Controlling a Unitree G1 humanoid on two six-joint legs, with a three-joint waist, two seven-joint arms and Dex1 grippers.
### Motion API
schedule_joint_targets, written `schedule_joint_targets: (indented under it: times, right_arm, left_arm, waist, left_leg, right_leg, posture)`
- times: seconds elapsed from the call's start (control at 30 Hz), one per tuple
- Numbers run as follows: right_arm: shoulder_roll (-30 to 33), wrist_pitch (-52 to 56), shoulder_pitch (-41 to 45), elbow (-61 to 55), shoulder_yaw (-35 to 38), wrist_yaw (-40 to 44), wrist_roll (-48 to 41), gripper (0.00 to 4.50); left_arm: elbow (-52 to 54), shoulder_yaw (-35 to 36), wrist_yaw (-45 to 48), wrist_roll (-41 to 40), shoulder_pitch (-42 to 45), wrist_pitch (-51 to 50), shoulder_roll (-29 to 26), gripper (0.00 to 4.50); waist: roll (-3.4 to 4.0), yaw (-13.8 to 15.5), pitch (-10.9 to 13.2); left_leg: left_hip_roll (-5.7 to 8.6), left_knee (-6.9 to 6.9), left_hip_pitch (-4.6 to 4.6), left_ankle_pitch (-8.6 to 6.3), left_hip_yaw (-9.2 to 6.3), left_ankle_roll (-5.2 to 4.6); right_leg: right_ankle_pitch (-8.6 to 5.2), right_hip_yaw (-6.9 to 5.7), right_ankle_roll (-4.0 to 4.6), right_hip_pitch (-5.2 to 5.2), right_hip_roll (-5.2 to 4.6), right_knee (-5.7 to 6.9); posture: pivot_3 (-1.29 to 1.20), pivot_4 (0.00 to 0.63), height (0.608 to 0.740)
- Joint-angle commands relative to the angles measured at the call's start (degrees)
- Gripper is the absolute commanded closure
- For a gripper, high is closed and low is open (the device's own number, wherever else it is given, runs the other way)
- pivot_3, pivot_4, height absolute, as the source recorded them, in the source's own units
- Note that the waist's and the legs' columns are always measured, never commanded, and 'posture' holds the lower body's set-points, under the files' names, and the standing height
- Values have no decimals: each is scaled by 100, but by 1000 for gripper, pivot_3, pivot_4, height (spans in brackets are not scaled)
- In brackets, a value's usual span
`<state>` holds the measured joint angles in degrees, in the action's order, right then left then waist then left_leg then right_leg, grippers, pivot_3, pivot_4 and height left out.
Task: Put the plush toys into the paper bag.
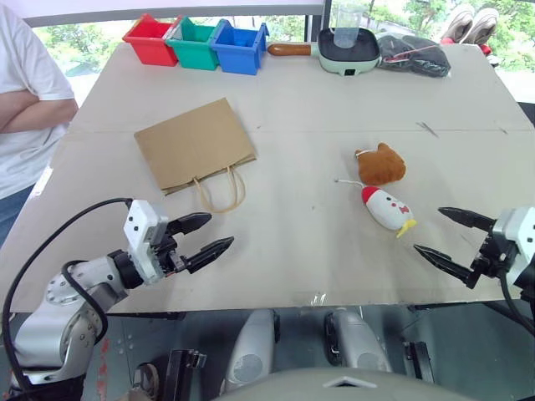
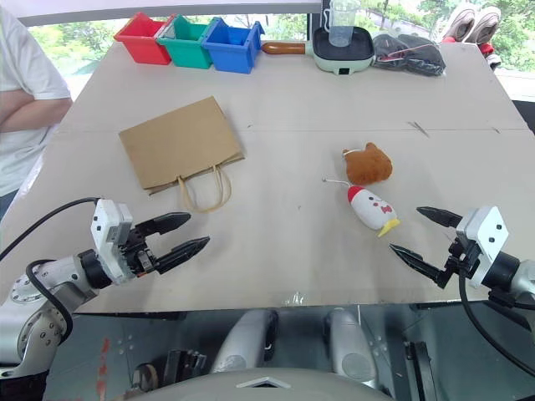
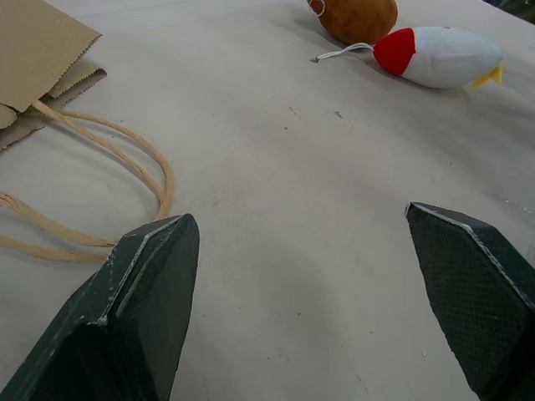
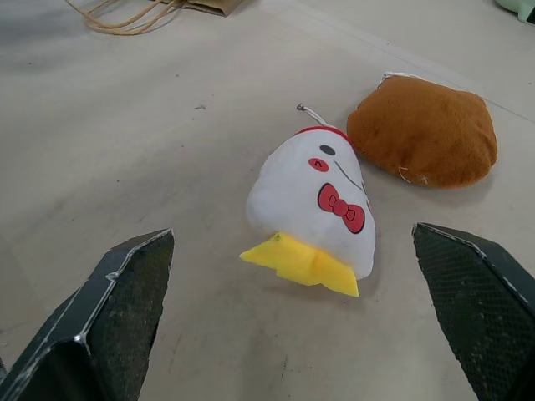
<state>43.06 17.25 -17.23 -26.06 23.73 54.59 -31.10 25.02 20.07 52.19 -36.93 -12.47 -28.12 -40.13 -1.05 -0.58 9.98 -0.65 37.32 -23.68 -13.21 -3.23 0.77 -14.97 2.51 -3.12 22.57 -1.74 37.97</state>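
Left gripper [image 1: 207, 236]: fingers spread wide, empty, hovering over the near table [image 1: 301, 242] edge. Bag [image 1: 194, 143] lies flat ahead of it and slightly to its left, cord handles [image 1: 220, 190] trailing toward the gripper, just short of its tips.

Right gripper [image 1: 445, 235]: fingers likewise apart, nothing between them. White toy [image 1: 385, 208] rests just ahead and to its left, yellow tip toward the gripper. Brown toy [image 1: 382, 164] sits just beyond the white one, close beside its red end. Both toys lie well apart from the bag.
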Motion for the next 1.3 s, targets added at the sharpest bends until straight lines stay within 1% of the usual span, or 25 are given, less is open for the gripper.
schedule_joint_targets:
  times: [0.03, 0.1, 0.23, 0.33, 0.5, 0.6, 0.73, 0.77, 0.83, 0.93, 0.97, 1.0, 1.03, 1.07, 1.13, 1.17, 1.23, 1.3]
  right_arm:
    - [-94, -69, 103, -382, 24, -108, -179, 32]
    - [-240, 83, 219, -875, -255, -261, -460, 32]
    - [-332, 229, 226, -1332, -624, -298, -656, 32]
    - [-366, 218, 170, -1472, -808, -340, -646, 32]
    - [-432, 45, 52, -1455, -989, -363, -443, 32]
    - [-515, -107, -45, -1417, -1089, -399, -279, 32]
    - [-608, -224, -136, -1446, -1179, -480, -126, 32]
    - [-637, -267, -164, -1456, -1200, -517, -63, 0]
    - [-679, -301, -214, -1476, -1216, -568, -7, 0]
    - [-733, -386, -354, -1460, -1199, -623, 85, 0]
    - [-756, -428, -390, -1440, -1196, -650, 142, 0]
    - [-775, -454, -414, -1431, -1197, -675, 174, 0]
    - [-799, -462, -429, -1433, -1200, -708, 189, 0]
    - [-821, -466, -433, -1438, -1207, -740, 198, 0]
    - [-852, -462, -422, -1446, -1257, -821, 268, 0]
    - [-877, -469, -404, -1446, -1300, -890, 334, 0]
    - [-932, -453, -349, -1450, -1376, -1012, 408, 0]
    - [-967, -377, -238, -1453, -1481, -1128, 451, 0]
  left_arm:
    - [59, 306, -186, 55, 187, 236, -40, 220]
    - [-211, 596, -397, 119, 471, 415, -43, 220]
    - [-968, 733, -199, 780, 640, 1203, -341, 220]
    - [-1699, 639, -48, 1549, 736, 2277, -621, 220]
    - [-2389, 73, 68, 2523, 1060, 3797, -840, 220]
    - [-2908, -456, -133, 3270, 1523, 4771, -862, 220]
    - [-3613, -1074, -350, 3954, 2043, 5599, -830, 220]
    - [-3756, -1226, -277, 3963, 2170, 5717, -802, 429]
    - [-3921, -1395, -171, 3847, 2339, 5807, -746, 1002]
    - [-4062, -1566, 10, 3568, 2516, 5808, -639, 2372]
    - [-4082, -1593, 80, 3439, 2549, 5794, -593, 2866]
    - [-4096, -1603, 116, 3334, 2581, 5751, -553, 3495]
    - [-4117, -1606, 153, 3234, 2633, 5662, -504, 4020]
    - [-4137, -1613, 191, 3153, 2683, 5591, -464, 4450]
    - [-4129, -1622, 322, 2912, 2774, 5396, -363, 4450]
    - [-4006, -1601, 434, 2591, 2776, 5032, -269, 4450]
    - [-3634, -1536, 604, 1879, 2771, 4166, -93, 4450]
    - [-2993, -1499, 740, 944, 2753, 2896, -15, 4450]
  waist:
    - [0, 0, 0]
    - [0, 3, 0]
    - [2, -9, 0]
    - [-2, -7, 0]
    - [-5, 63, -1]
    - [-7, 71, -3]
    - [-8, 59, -3]
    - [-8, 44, -3]
    - [-8, 16, -3]
    - [-8, -4, -3]
    - [-8, -4, -3]
    - [-8, -5, -3]
    - [-8, -5, -3]
    - [-8, -6, -4]
    - [-8, -4, -4]
    - [-8, -2, -4]
    - [-8, -8, -4]
    - [-8, -11, -4]
  left_leg:
    - [0, 0, 0, 0, 0, 0]
    - [-2, 0, 0, 0, -7, 0]
    - [-17, 0, 3, 0, -8, 1]
    - [-8, -1, 0, -1, 7, -1]
    - [-2, -1, -5, -2, 4, -2]
    - [-3, 0, -1, -1, 9, -2]
    - [-2, 0, -2, -2, 13, -2]
    - [-2, 0, -2, -2, 13, -2]
    - [-2, -1, -2, -2, 11, -2]
    - [-3, -1, -3, -2, 8, -2]
    - [-3, -1, -3, -2, 8, -2]
    - [-3, -1, -2, -2, 8, -2]
    - [-3, -1, -2, -2, 8, -2]
    - [-3, -1, -2, -2, 8, -2]
    - [-3, 1, -2, -2, 5, -2]
    - [-3, 2, -2, -2, 4, -2]
    - [-2, 5, -1, -2, 4, -2]
    - [-2, 7, -3, -2, 1, -2]
  right_leg:
    - [0, 0, 0, 0, 0, 0]
    - [0, -4, 1, 0, 2, 2]
    - [0, -4, 2, 1, 20, 2]
    - [0, 5, 1, 2, 11, -6]
    - [0, -1, 1, 7, 2, -6]
    - [1, 1, 1, 5, -3, -2]
    - [2, 2, -1, 6, -1, -2]
    - [2, 2, -1, 7, -1, -2]
    - [2, 0, -2, 8, 1, 2]
    - [3, -2, -2, 8, 2, 4]
    - [3, -2, -2, 8, 2, 4]
    - [3, -2, -3, 8, 1, 5]
    - [3, -2, -2, 8, 1, 5]
    - [3, -2, -3, 8, 1, 6]
    - [3, -4, -3, 7, 2, 9]
    - [3, -4, -3, 7, 2, 9]
    - [3, -5, -3, 5, 2, 12]
    - [3, -6, -3, 5, 2, 13]
  posture:
    - [0, 150, 740]
    - [0, 150, 740]
    - [0, 150, 740]
    - [0, 150, 740]
    - [0, 150, 740]
    - [0, 150, 740]
    - [0, 150, 740]
    - [0, 150, 740]
    - [0, 150, 740]
    - [0, 150, 740]
    - [0, 150, 740]
    - [0, 150, 740]
    - [0, 150, 740]
    - [0, 150, 740]
    - [0, 150, 740]
    - [0, 150, 740]
    - [0, 150, 740]
    - [0, 150, 740]
